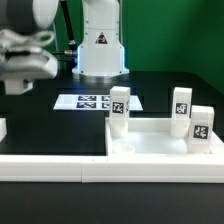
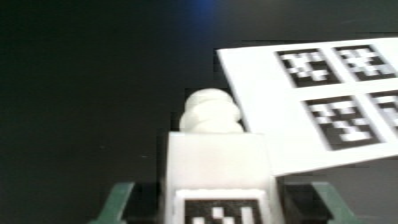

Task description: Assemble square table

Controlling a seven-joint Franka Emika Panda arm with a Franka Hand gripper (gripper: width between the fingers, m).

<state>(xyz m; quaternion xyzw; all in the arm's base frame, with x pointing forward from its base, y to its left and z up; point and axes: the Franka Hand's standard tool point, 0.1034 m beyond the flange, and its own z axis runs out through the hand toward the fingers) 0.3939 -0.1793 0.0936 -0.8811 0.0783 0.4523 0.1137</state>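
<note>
The square tabletop [image 1: 160, 147] lies at the front right in the exterior view, with three white tagged legs standing on it: one at its left corner [image 1: 119, 106], two on the right [image 1: 181, 103] [image 1: 201, 126]. My gripper [image 1: 27, 72] hangs blurred at the upper left, well above the table. In the wrist view my gripper [image 2: 217, 208] is shut on a fourth white leg [image 2: 217, 150]. The leg's tag faces the camera, and its rounded end points away, over the dark table. The green fingers [image 2: 125, 205] flank the leg.
The marker board [image 1: 90, 101] lies on the black table behind the tabletop and shows in the wrist view [image 2: 329, 90] beside the held leg. A long white border rail [image 1: 50, 166] runs along the front. The robot base [image 1: 100, 45] stands at the back.
</note>
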